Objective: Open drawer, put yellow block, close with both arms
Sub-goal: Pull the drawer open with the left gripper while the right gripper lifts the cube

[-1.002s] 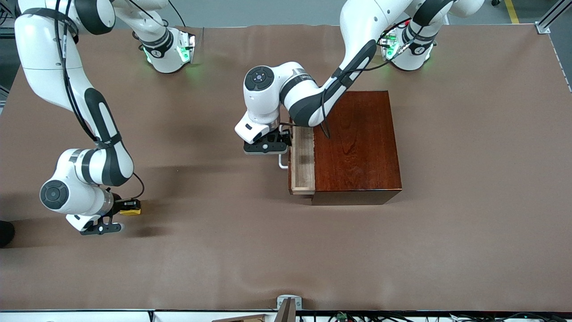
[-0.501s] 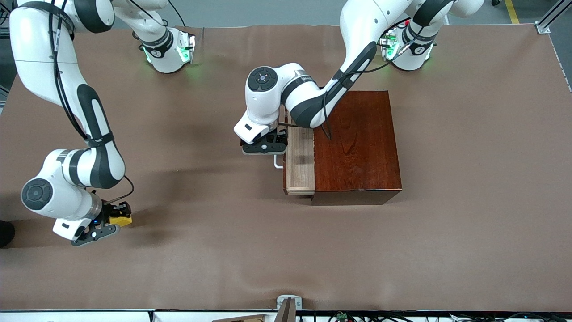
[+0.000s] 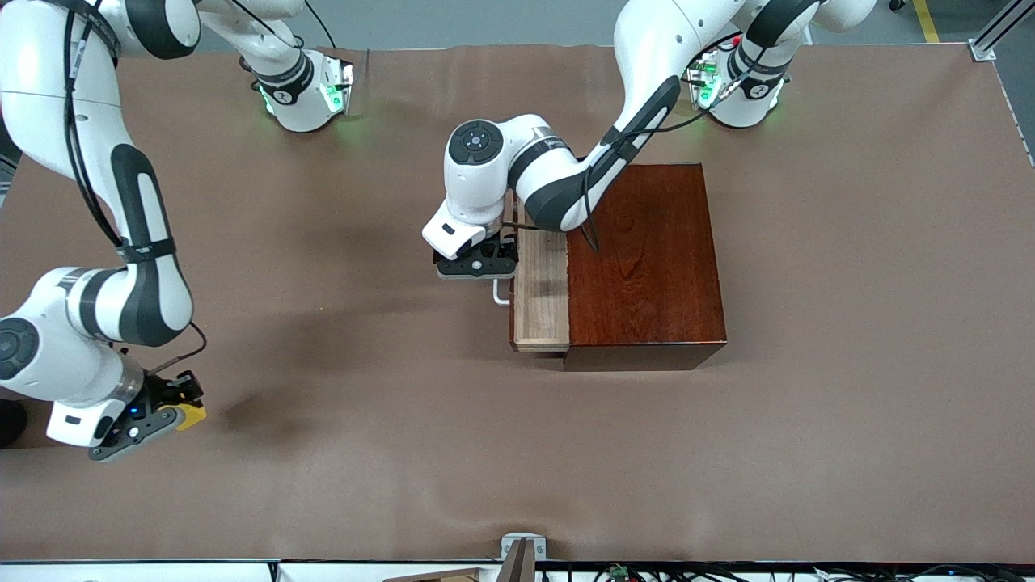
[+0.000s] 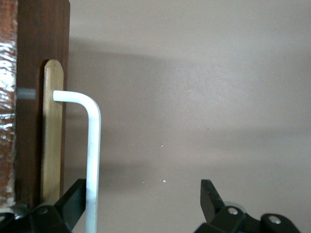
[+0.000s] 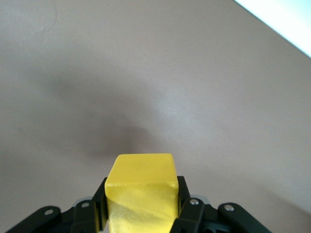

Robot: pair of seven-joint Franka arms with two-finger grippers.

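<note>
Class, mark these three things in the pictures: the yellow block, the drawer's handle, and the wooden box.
yellow block (image 5: 141, 182): right wrist view, on its top face.
handle (image 4: 92, 160): left wrist view, on the white bar's long straight run.
wooden box (image 3: 647, 259): front view, on its glossy top.

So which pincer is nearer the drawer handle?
Left. The left pincer is at the white handle, fingers open around it. The right pincer holds the yellow block toward the right arm's end of the table.

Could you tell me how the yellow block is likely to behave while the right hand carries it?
The block looks rigid: its edges stay straight between the right hand's fingers. Its flat faces suggest it won't roll once put down. It is small beside the drawer, so probably light.
</note>
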